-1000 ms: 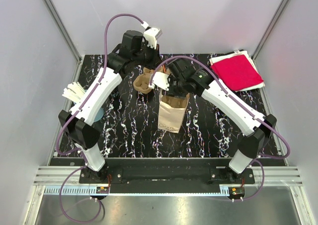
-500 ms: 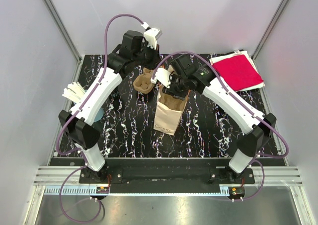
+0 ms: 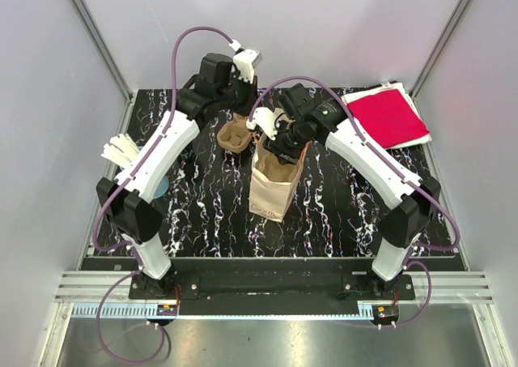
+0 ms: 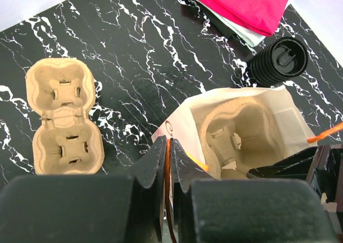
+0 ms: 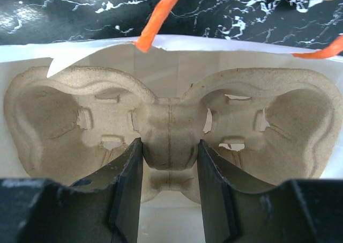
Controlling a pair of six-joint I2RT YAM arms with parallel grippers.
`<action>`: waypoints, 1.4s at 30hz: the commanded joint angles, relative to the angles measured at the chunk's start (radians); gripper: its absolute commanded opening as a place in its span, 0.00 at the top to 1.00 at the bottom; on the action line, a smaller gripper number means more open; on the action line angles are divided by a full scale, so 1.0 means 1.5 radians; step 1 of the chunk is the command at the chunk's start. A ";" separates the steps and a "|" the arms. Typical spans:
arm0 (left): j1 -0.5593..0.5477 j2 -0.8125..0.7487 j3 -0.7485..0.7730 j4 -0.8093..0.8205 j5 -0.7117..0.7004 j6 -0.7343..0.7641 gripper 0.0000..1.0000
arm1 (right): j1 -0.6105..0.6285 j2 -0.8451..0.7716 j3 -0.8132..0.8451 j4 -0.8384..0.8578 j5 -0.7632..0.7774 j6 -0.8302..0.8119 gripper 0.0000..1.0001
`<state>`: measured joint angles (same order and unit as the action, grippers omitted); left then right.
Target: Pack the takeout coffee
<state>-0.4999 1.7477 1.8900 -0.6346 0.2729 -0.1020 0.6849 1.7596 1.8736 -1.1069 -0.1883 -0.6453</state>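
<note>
We hold the cup carrier [image 5: 59, 125] in the paper bag [image 3: 271, 190].
Our left gripper [image 4: 169, 144] pinches the orange handle [image 4: 168, 168], right gripper [image 5: 170, 149] the carrier's centre.

Bag [image 3: 273, 182] mouth is blocked: we see the tray [image 5: 169, 127] filling it wall to wall, with the right gripper [image 5: 170, 162] clamped on its middle ridge. Left gripper [image 4: 169, 147] pinches the bag's orange handle. Spare tray [image 4: 64, 117] sits just beside the bag, cup [image 4: 278, 60] near its other side. Table [image 3: 340, 209] is open in front of the bag.
</note>
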 commanded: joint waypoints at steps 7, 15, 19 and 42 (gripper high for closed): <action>-0.003 -0.037 -0.015 0.044 0.001 0.003 0.93 | -0.007 0.044 0.065 -0.052 -0.025 0.030 0.69; -0.003 -0.034 -0.009 0.045 -0.002 0.000 0.94 | -0.006 0.085 0.128 -0.109 0.016 0.031 0.70; -0.002 -0.030 -0.002 0.046 0.005 -0.008 0.94 | -0.007 0.107 0.153 -0.126 0.023 0.036 0.69; -0.002 -0.022 0.002 0.048 0.038 -0.022 0.89 | 0.006 0.197 0.219 -0.194 0.044 0.051 0.67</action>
<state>-0.4595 1.7493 1.8587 -0.6437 0.2081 -0.0921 0.6704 1.9957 2.2101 -1.3693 -0.1665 -0.6075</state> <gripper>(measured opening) 0.101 0.456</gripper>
